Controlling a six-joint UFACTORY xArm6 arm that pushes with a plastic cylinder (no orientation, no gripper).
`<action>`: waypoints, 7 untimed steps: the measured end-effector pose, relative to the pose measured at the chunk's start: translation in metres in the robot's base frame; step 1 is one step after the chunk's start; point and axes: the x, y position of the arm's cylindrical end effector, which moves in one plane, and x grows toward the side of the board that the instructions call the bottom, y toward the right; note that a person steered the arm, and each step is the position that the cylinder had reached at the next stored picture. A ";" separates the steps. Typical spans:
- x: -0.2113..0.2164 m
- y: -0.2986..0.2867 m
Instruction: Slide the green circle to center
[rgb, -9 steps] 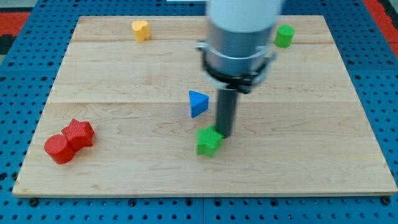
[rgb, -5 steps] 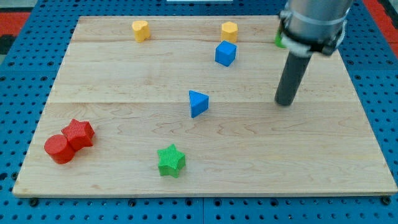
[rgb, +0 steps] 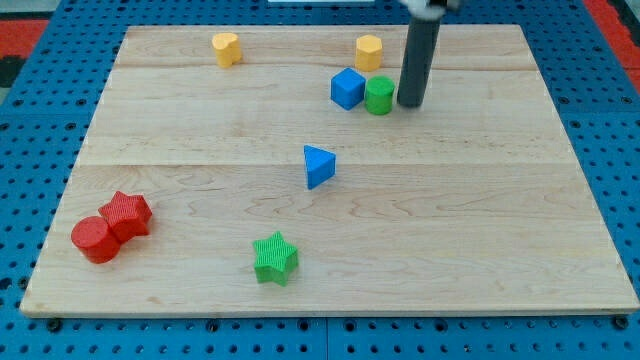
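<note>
The green circle (rgb: 379, 95) stands in the upper middle of the wooden board (rgb: 480, 240), touching the blue cube (rgb: 347, 88) on its left. My tip (rgb: 410, 103) is just to the right of the green circle, close to it or touching. The dark rod rises from there to the view's top edge.
A blue triangle (rgb: 318, 166) lies near the board's centre. A green star (rgb: 275, 258) is at the lower middle. A red star (rgb: 127, 214) and a red circle (rgb: 95, 239) sit at the lower left. A yellow heart (rgb: 227, 47) and a yellow hexagon (rgb: 369, 50) are along the top.
The rod moved from the board's right to the upper middle. The green circle slid left from the top right corner to beside the blue cube, which shifted slightly left and down.
</note>
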 end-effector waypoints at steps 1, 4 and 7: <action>-0.003 0.046; -0.031 -0.118; -0.040 -0.121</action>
